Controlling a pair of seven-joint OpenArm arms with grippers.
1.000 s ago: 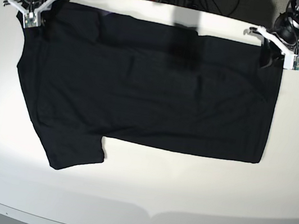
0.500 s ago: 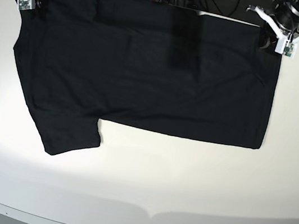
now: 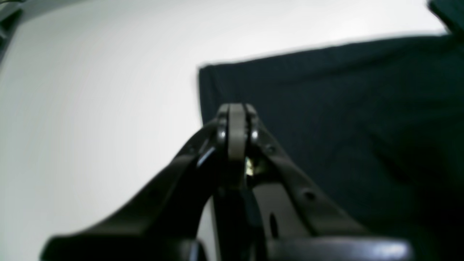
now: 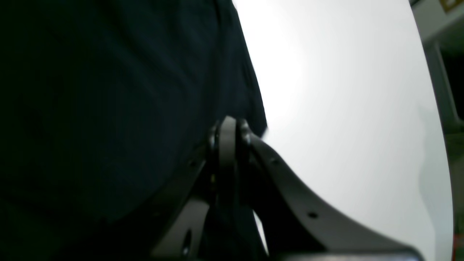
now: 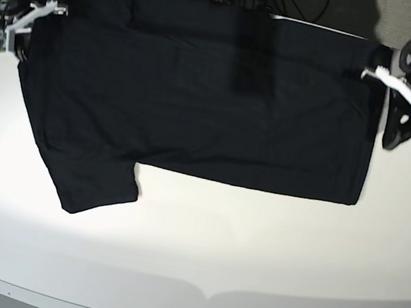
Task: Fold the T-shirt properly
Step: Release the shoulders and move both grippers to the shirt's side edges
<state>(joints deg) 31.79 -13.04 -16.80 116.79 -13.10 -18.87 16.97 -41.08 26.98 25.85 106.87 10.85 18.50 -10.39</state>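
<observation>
- The table is big, white and smooth, with a rounded near edge.
- The T-shirt is lying spread out flat on the far half of the table. It is plain black soft cloth, shaped like a wide box, with one short sleeve sticking out toward the near left. Its far edge is reaching past the far side of the table, farther than a moment ago.
- The left gripper is hanging just beside the shirt's right edge. Its jaws are squeezed together with nothing between them. Before, it was pinching the far right corner.
- The right gripper is at the shirt's far left edge, jaws also squeezed together and empty, and it is sitting higher than before.
</observation>
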